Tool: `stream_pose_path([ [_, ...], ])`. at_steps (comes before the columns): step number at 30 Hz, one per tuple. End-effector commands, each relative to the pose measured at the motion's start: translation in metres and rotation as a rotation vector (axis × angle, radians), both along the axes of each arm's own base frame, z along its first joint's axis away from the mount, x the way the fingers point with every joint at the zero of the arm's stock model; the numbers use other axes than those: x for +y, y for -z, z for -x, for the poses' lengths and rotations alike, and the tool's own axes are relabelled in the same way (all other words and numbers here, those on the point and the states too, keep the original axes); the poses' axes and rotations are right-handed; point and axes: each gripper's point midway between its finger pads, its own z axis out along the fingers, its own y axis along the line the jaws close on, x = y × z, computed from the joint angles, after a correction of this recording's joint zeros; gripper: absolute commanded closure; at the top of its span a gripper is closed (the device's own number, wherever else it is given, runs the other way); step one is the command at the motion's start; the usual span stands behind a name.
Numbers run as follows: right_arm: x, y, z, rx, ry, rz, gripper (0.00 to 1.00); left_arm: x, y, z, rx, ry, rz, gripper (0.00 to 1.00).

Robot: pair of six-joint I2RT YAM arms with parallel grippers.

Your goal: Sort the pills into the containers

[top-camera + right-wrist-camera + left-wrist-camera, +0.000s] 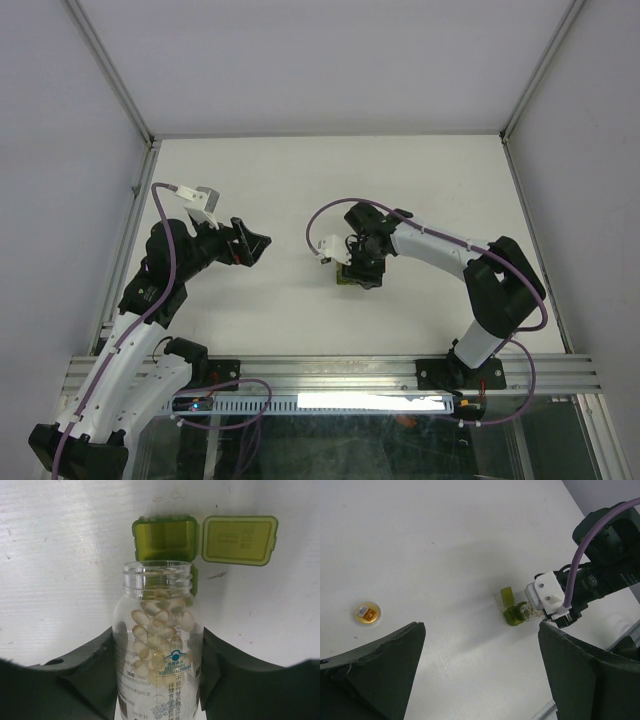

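Note:
My right gripper (158, 635) is shut on a clear uncapped bottle (156, 690) full of pale tan pills (161, 620). The bottle is tipped so that its mouth sits right at the olive-green box (164, 540), whose lid (239, 539) is folded open to the right. The open compartment looks empty. From above, the right gripper (362, 266) hangs over the box (346, 281) at the table's middle. My left gripper (255, 245) is open and empty, to the left of the box. In the left wrist view, it (481, 628) faces the box (512, 615) from a distance.
A small round white-rimmed cap (367, 613) with orange inside lies on the white table, left of the box in the left wrist view. The right arm's white camera mount (546, 594) and purple cable (580, 555) stand beside the box. Grey walls surround the table.

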Motion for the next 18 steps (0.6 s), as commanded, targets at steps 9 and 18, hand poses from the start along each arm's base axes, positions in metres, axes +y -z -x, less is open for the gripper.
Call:
stream_pose_path([
  [9, 0.006, -0.018, -0.012, -0.050, 0.009, -0.017, 1.00, 0.001, -0.013, -0.003, -0.043, 0.004, 0.011, 0.01],
  [18, 0.006, -0.014, -0.014, -0.092, 0.015, -0.033, 1.00, 0.000, -0.013, -0.003, -0.041, 0.007, 0.012, 0.01],
])
